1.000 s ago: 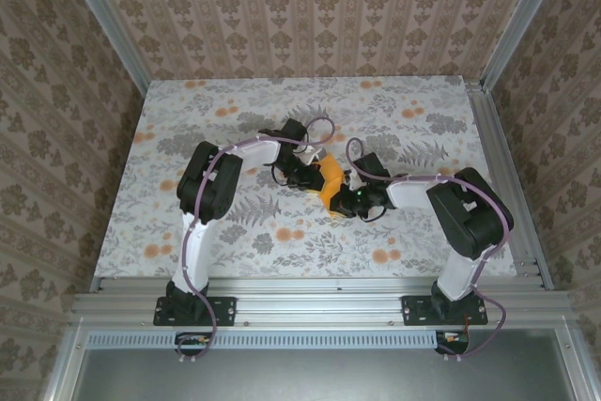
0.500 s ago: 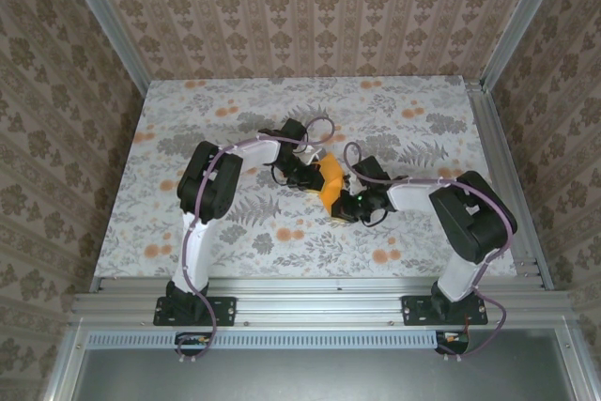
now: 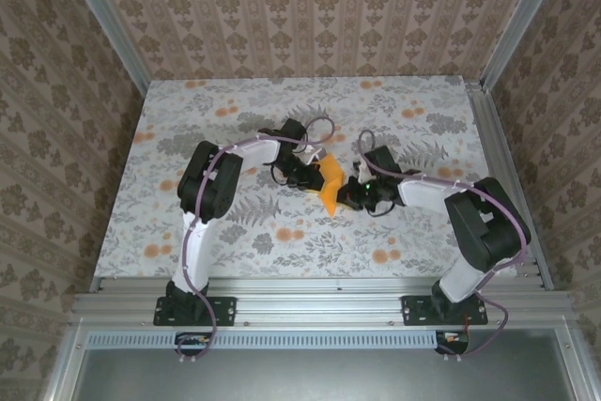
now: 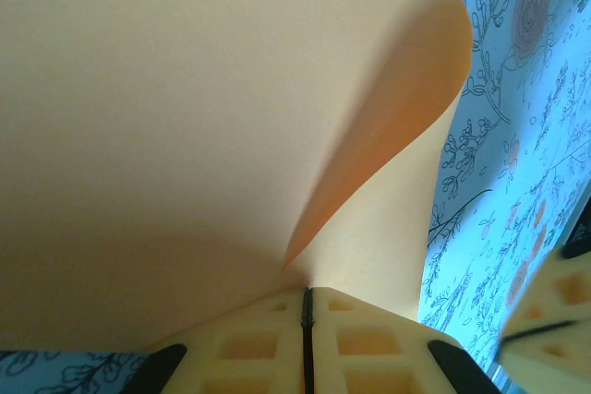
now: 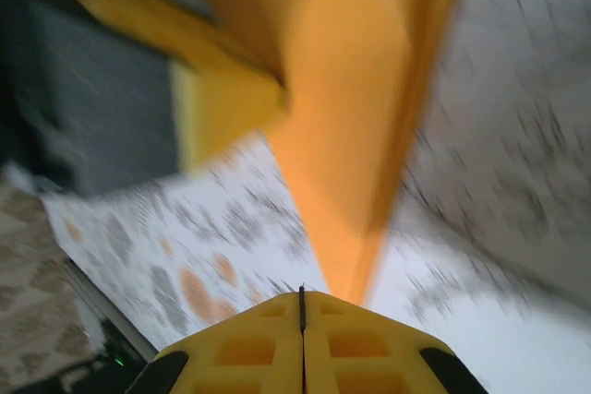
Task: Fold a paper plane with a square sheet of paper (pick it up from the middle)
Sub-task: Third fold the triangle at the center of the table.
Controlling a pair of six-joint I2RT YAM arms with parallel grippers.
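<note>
- Grey aluminium rail [image 3: 319,302] along the near edge, both arm bases bolted onto it.
- Just beyond, table [image 3: 141,213] covered in pale cloth printed with grey leaves and small orange flower spots.
- Mid-table: bright orange sheet of paper [image 3: 329,187], creased and curled, held by the left gripper.
- Left gripper [image 3: 310,176] at the paper's left side, jaws pressed together on a paper edge, clear from the left wrist.
- Right gripper [image 3: 350,192] at the paper's right side, jaws together, lifted clear of the paper's narrow end. Right wrist view blurred.
- Farther back and at both sides: walls [image 3: 310,16] in beige damask wallpaper, metal posts [image 3: 100,11] running up the corners.
</note>
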